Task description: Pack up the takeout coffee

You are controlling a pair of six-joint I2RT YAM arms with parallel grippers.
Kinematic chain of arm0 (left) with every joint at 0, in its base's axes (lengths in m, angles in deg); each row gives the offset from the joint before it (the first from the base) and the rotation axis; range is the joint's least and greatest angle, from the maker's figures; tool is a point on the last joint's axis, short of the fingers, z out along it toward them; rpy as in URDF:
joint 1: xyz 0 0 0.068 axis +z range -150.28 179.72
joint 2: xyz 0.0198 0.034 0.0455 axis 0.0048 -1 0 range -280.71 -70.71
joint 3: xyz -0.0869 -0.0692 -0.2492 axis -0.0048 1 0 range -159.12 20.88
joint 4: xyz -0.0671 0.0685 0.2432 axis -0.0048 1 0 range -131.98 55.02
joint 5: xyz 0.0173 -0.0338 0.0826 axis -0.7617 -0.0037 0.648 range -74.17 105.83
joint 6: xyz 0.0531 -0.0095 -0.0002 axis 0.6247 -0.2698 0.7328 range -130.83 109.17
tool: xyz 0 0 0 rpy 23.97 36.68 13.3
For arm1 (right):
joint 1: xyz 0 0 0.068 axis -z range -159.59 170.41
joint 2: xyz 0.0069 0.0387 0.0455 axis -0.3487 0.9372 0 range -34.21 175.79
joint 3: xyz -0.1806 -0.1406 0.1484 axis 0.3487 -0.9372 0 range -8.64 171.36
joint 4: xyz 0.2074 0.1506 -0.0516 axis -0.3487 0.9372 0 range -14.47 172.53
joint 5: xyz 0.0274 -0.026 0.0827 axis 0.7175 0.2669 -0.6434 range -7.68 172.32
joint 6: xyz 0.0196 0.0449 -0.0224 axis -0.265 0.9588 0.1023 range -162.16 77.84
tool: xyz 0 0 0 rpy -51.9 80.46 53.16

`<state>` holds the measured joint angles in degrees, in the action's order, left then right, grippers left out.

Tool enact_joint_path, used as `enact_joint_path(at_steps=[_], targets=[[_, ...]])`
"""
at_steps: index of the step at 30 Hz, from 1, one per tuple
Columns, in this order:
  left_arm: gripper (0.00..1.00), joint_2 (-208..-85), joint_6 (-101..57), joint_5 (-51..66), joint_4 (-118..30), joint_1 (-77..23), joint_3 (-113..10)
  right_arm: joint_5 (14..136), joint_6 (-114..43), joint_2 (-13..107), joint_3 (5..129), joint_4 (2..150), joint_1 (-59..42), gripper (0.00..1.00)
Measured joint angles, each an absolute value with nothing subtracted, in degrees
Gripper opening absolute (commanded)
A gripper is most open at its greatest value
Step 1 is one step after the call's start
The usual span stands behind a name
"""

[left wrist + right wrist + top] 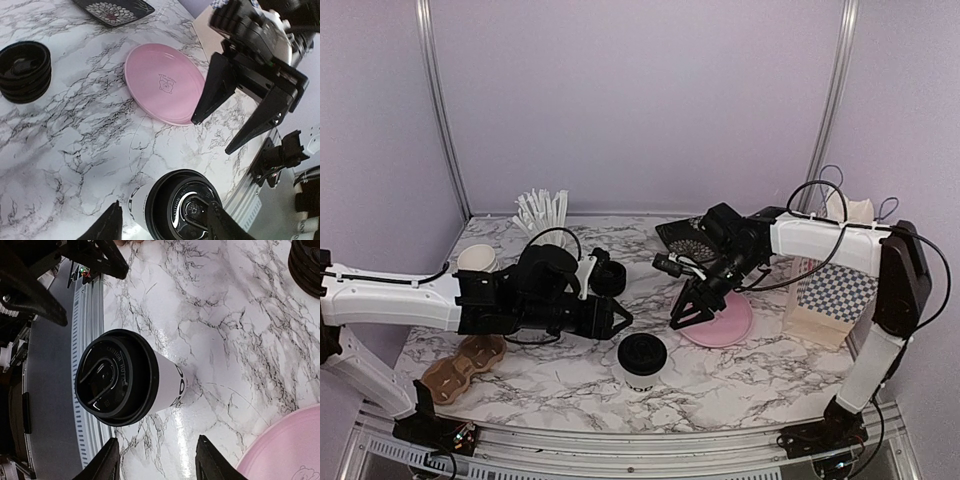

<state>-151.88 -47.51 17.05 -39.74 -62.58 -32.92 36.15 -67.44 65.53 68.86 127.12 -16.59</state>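
**Ana:** Coffee cup [642, 360] first. Where do we find it?

**Ben:** Upright on the marble table [750, 395], near the front edge, lid [111, 376] on, between our two arms. At the far left lies the cardboard carrier [460, 368]. Our left gripper [618, 318] hangs just beside the cup, fingers spread, holding nothing.

**Ana:** How will it handle?

**Ben:** We judge it a thin paper wall, light if empty and likely to spill if full. A hard squeeze would dent it. We would take it across the white body below the lid rim, never by the lid, which may pop off.

**Ana:** And to its right?

**Ben:** Our right gripper [688, 318] hovers by the pink plate [725, 325], fingers apart, empty. The glossy marble looks slick to us. The checkered bag [825, 300] stands far right, well apart, and nothing touches the cup.
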Motion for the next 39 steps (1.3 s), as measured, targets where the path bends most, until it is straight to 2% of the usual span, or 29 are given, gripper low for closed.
enact_joint_path(at_steps=[7,12,28,39], targets=[[0.41,-151.16,-56.65,15.80,-38.83,-62.43,-27.98,33.99,-67.40,66.43,65.32,127.01,-16.59,0.49],[0.40,-151.46,-59.95,12.83,-39.24,-62.36,-26.16,31.30,-67.53,69.42,65.32,127.12,-16.59,0.52],[0.37,-154.17,-61.20,8.81,-43.53,-62.36,-25.86,26.36,-68.40,72.46,65.47,128.96,-16.98,0.54],[0.31,-155.75,-61.63,8.83,-44.49,-62.14,-26.27,25.83,-66.74,74.62,65.64,129.98,-17.44,0.49]])
